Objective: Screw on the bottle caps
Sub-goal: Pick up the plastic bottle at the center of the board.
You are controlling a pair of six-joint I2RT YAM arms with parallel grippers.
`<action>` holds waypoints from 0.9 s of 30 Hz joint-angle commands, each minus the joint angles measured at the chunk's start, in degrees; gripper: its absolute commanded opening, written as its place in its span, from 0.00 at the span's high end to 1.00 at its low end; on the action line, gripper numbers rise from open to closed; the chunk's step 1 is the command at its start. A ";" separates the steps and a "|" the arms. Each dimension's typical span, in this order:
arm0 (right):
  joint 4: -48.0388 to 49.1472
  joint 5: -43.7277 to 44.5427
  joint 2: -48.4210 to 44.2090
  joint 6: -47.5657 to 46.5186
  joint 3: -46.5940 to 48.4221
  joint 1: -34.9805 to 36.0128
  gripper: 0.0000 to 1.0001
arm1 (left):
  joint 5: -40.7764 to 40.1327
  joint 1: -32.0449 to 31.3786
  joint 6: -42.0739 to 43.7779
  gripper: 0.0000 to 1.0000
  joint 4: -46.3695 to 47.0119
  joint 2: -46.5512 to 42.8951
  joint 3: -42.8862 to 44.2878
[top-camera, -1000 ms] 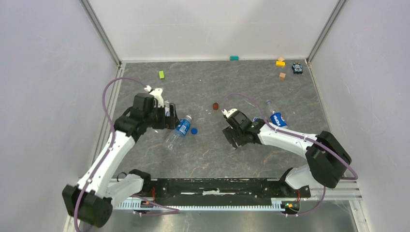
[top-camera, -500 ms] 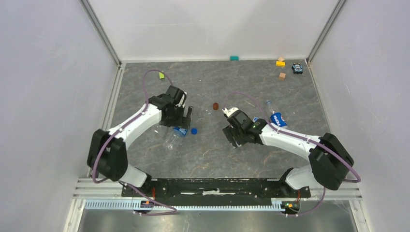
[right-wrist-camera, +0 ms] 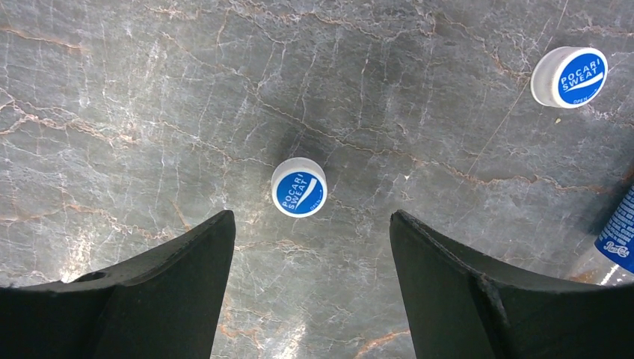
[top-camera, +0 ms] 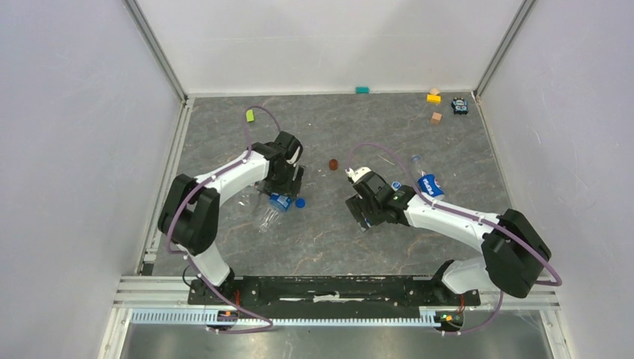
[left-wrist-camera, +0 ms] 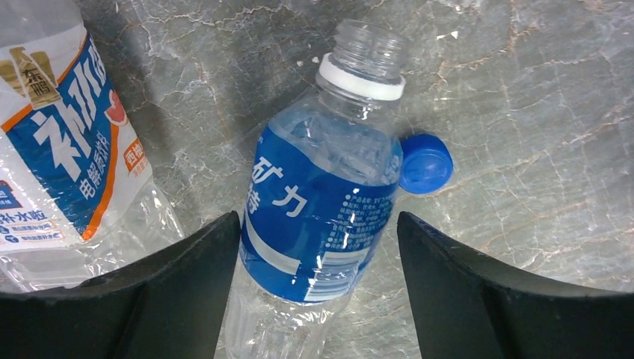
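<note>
Clock laid on the table (top-camera: 321,239) as seen from above, 12 at the far wall.

Left gripper (left-wrist-camera: 318,221): at about 9 o'clock of table centre, pointing down, jaws spread wide. They straddle a clear bottle (left-wrist-camera: 329,179) lying on its side; neither finger appears to touch it. The neck is uncapped, with a white ring below the thread, and points toward 1 o'clock in the wrist view. A solid blue cap (left-wrist-camera: 425,163) lies on the table at 3 o'clock of the bottle's shoulder, right against it; can't tell if they touch. A second bottle (left-wrist-camera: 60,149) lies just beside at 9 o'clock, its label blue, white and orange.

Right gripper (right-wrist-camera: 310,217): at about 5 o'clock of centre, also facing down with jaws spread and nothing held. A white cap with a blue printed top (right-wrist-camera: 299,187) sits on the table just ahead of the gap between the fingers. Its twin (right-wrist-camera: 569,76) lies well apart at 2 o'clock. A third bottle (top-camera: 428,183) lies beside the right forearm.

Elsewhere: a red-brown disc (top-camera: 333,164) sits between the arms. A green block (top-camera: 250,115) is at 10 o'clock, a teal block (top-camera: 362,90) at 12. The yellow block (top-camera: 434,96), tan block (top-camera: 436,117) and a dark toy (top-camera: 459,105) are at 2.
</note>
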 commanded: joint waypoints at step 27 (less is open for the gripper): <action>4.30 0.65 -3.26 -0.17 -2.19 0.36 0.18 | -0.45 -1.18 1.71 0.46 4.22 -7.29 -1.28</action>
